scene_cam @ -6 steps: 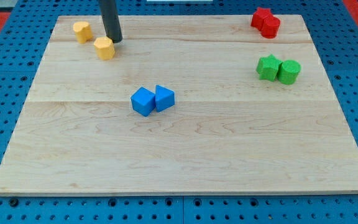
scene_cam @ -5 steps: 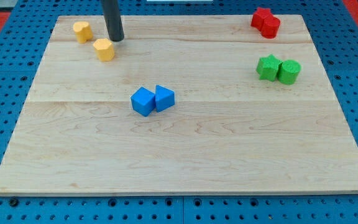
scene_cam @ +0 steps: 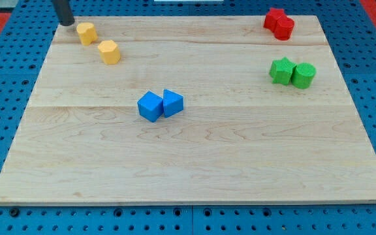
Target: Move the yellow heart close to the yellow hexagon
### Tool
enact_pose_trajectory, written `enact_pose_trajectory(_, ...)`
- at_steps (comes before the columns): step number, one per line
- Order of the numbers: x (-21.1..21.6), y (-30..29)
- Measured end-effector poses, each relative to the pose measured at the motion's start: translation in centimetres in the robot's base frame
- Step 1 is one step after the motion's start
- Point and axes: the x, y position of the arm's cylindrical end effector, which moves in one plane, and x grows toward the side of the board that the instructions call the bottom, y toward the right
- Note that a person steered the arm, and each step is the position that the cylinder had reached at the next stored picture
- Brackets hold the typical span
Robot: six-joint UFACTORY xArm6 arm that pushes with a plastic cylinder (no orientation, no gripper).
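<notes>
The yellow heart (scene_cam: 87, 32) lies near the board's top left corner. The yellow hexagon (scene_cam: 110, 51) lies a short way to its lower right, with a small gap between them. My tip (scene_cam: 65, 23) is at the top left edge of the board, just left of and slightly above the yellow heart, not touching it.
A blue cube (scene_cam: 150, 106) and a blue triangular block (scene_cam: 172, 102) touch near the board's middle. A green star (scene_cam: 281, 70) and green cylinder (scene_cam: 303, 76) sit at the right. Two red blocks (scene_cam: 279, 23) sit at the top right. The wooden board (scene_cam: 188, 163) lies on a blue pegboard.
My tip has moved left, from just above and right of the yellow hexagon to the left of the yellow heart. The blocks have not moved.
</notes>
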Motion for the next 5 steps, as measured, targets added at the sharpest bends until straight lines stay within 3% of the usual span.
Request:
enact_pose_trajectory(1,1.0,4.2)
enact_pose_trajectory(2,2.3,4.8)
enact_pose_trajectory(4,0.7,-2.7)
enact_pose_trajectory(5,3.6,-2.3)
